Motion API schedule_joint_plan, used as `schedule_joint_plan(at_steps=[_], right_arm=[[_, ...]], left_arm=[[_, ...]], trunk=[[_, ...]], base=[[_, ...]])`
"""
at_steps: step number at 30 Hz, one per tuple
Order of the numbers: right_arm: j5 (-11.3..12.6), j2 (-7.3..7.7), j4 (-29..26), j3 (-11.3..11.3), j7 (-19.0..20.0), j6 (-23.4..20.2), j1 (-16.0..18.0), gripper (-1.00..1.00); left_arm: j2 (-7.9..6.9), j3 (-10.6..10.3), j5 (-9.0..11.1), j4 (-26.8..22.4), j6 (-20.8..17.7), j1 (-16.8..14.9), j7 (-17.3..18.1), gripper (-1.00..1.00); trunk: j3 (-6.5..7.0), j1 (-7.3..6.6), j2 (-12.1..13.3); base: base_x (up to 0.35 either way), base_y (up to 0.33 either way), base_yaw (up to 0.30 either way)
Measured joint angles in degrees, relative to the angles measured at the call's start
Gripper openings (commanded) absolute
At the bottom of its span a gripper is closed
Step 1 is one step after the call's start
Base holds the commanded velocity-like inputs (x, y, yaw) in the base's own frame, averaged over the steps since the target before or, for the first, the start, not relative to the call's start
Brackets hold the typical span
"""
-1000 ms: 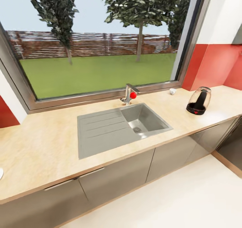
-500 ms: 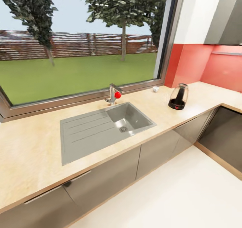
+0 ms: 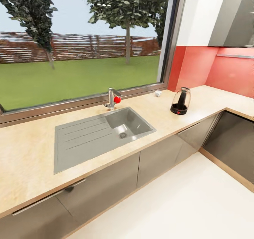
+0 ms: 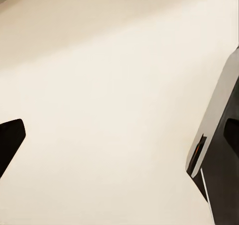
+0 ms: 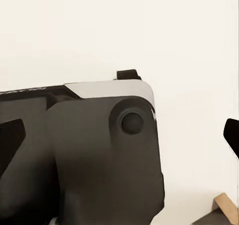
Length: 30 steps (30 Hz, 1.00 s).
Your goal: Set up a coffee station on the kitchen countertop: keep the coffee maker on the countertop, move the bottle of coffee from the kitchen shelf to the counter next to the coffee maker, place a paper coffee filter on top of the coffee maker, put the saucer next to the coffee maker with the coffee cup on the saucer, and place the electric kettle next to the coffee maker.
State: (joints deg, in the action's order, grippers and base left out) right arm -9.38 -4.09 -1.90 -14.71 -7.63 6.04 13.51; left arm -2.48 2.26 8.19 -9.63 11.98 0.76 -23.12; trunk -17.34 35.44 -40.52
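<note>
The kitchen countertop (image 3: 31, 151) runs under a wide window, with a steel sink (image 3: 88, 136) set into it. The electric kettle (image 3: 180, 101), clear glass on a black base, stands on the worktop right of the sink. The tiny white coffee cup (image 3: 158, 93) sits behind it, close to the window frame. The coffee maker, bottle of coffee, kitchen shelf, paper coffee filter and saucer are out of view. My left gripper (image 4: 119, 135) hangs open over pale floor. My right gripper (image 5: 119, 135) is open too, above the robot's dark base (image 5: 99, 155).
A faucet (image 3: 113, 99) with a red knob stands behind the sink. The worktop turns a corner at the right (image 3: 236, 103) under a red wall and a grey wall cabinet (image 3: 233, 17). Dark grey cabinet fronts (image 3: 106, 186) line the pale floor (image 3: 169, 203).
The camera has swung right: sink, kettle and cup sit further left, and the counter's right corner has come into view. Nothing on the counter has moved.
</note>
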Motion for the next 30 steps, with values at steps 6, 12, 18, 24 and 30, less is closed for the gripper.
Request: schedule_joint_plan(at_steps=[6,12,18,24,30], right_arm=[[0.04,0.06,0.00,-0.08,-0.08,-0.04,0.03,1.00],[0.06,0.16,-0.02,-0.10,-0.07,-0.06,0.03,1.00],[0.05,0.16,-0.01,-0.10,-0.07,-0.06,0.02,1.00],[0.04,0.16,0.00,-0.03,-0.07,-0.06,0.00,1.00],[0.04,0.16,0.00,-0.01,-0.07,-0.05,0.00,1.00]], left_arm=[[-0.07,0.09,0.06,0.00,0.00,0.01,0.00,1.00],[-0.04,0.39,0.61,0.04,0.02,-0.01,-0.03,1.00],[0.01,0.47,0.70,-0.08,0.03,-0.01,-0.03,1.00],[0.08,0.56,0.72,-0.09,0.02,-0.01,-0.03,1.00],[0.23,0.56,0.72,-0.10,0.03,0.01,-0.03,1.00]], trunk=[[0.00,0.01,0.00],[0.35,0.00,0.00],[0.70,0.00,0.00],[1.04,0.00,0.00],[1.37,0.00,0.00]], base=[[-0.072,-0.274,0.000],[-0.006,-0.022,-0.210],[0.000,-0.002,-0.249],[0.000,0.000,-0.253],[0.000,0.000,-0.253]])
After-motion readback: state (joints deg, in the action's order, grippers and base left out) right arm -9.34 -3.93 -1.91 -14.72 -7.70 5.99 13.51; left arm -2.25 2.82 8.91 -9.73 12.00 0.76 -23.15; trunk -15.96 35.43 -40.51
